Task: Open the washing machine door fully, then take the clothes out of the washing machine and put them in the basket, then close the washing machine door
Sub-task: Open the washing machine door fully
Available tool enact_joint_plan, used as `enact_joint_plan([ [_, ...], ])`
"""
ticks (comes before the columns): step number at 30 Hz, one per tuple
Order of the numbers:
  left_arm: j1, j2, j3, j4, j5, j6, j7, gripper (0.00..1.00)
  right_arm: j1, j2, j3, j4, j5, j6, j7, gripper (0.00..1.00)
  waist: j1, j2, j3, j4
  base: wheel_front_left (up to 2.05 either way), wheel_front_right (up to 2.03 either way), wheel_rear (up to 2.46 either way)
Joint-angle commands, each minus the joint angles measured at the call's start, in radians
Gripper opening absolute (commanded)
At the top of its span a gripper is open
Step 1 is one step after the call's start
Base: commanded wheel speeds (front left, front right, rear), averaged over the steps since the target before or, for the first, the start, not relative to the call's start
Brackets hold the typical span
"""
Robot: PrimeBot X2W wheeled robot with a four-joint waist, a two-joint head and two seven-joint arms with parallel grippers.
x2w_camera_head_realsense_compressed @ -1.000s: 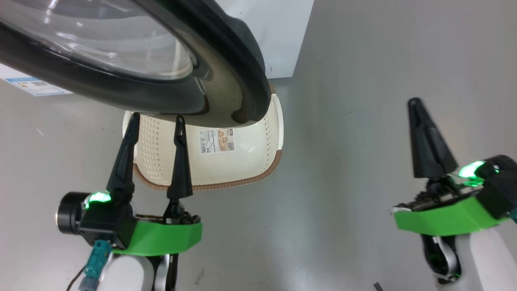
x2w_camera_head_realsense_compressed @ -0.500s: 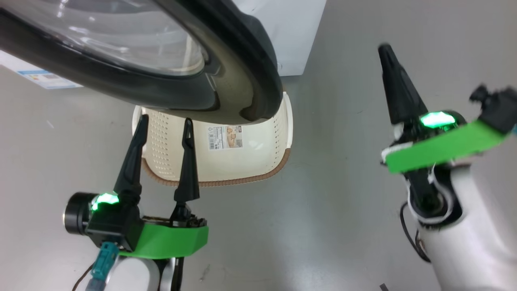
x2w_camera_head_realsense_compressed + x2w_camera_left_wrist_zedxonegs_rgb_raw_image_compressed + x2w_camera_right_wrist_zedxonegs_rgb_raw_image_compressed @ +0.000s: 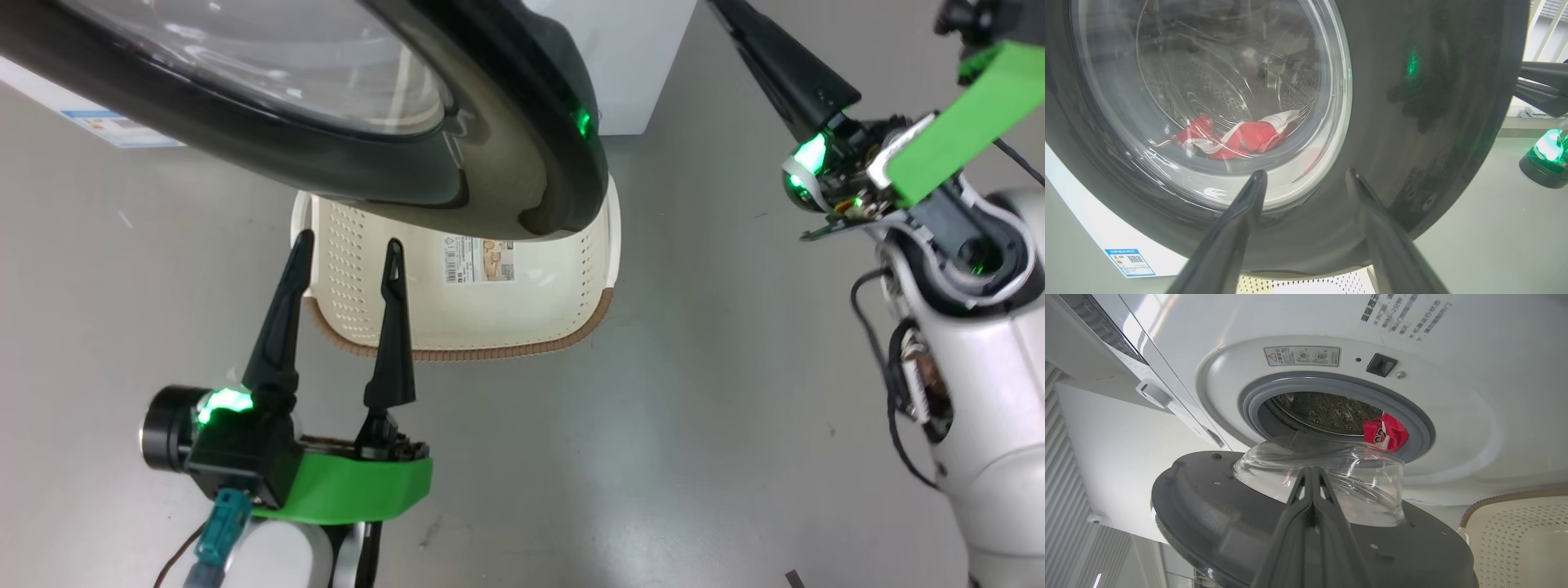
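Note:
The washing machine door [image 3: 522, 147], black-rimmed with a bulging glass window, stands swung out above the cream basket [image 3: 600, 245] on the floor. My left gripper [image 3: 349, 242] is open below the door, fingers over the basket's near left rim and holding nothing. In the left wrist view the red-and-white clothes [image 3: 1241, 136] show through the door glass [image 3: 1208, 81] beyond the left gripper [image 3: 1306, 173]. My right gripper [image 3: 735, 20] is shut and empty, raised at the upper right. Its wrist view looks past the shut right gripper [image 3: 1310, 470] at the door's inner face [image 3: 1216, 514] and the clothes [image 3: 1386, 435] at the drum's grey seal.
The white washing machine [image 3: 1453, 428] fills the space behind the door, with a blue label [image 3: 114, 126] low on its front. Bare grey floor [image 3: 694, 392] lies between my two arms and right of the basket [image 3: 1515, 539].
My right arm has risen from low on the right to the upper right, fingers shut and pointing toward the machine. The head camera shifted a little. The left gripper kept its place, open.

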Motion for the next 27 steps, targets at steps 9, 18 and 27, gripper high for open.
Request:
enact_joint_plan([
  [9,-0.022,0.015,0.016,-0.019,-0.017,0.01,-0.008,1.0,-0.131,-0.039,0.078,0.082,0.18,0.007,0.308,0.0,0.0,0.0,0.017,0.019,0.0,0.0,0.0],
  [18,-0.035,0.015,0.003,-0.007,-0.022,0.004,-0.008,1.0,-0.201,-0.035,0.151,0.153,0.222,0.007,0.431,0.0,0.0,0.0,0.026,0.036,0.0,0.0,0.0],
  [27,-0.03,0.015,0.013,0.002,-0.024,0.001,-0.008,1.0,-0.148,-0.043,0.189,0.119,0.237,0.007,0.504,0.0,0.0,0.0,0.008,0.038,0.0,0.0,0.0],
])
